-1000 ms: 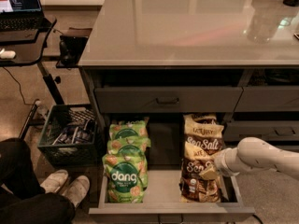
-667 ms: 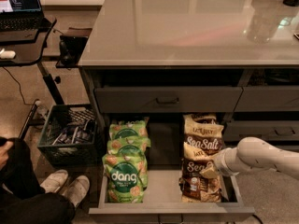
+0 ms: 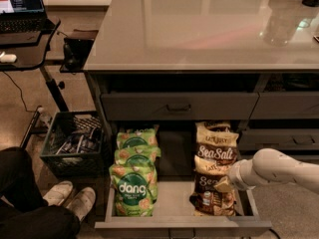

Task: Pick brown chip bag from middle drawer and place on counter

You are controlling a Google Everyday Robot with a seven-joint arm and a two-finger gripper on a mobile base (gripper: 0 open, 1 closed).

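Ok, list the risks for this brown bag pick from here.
1. The gripper sits at the right edge of the front brown chip bag, not its middle; a grab there could slip or let the bag swing.
2. A second brown bag leans right behind it, overlapping; it might get dragged up or tip over.
3. The arm is close to the right wall of the middle drawer; it may bump it on lifting.

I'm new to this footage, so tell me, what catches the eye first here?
The open middle drawer draws the eye: green dang bags on its left, brown Sea Salt bags on its right. The white arm reaches in from the right, its gripper at the front brown chip bag. Above lies the glossy counter.
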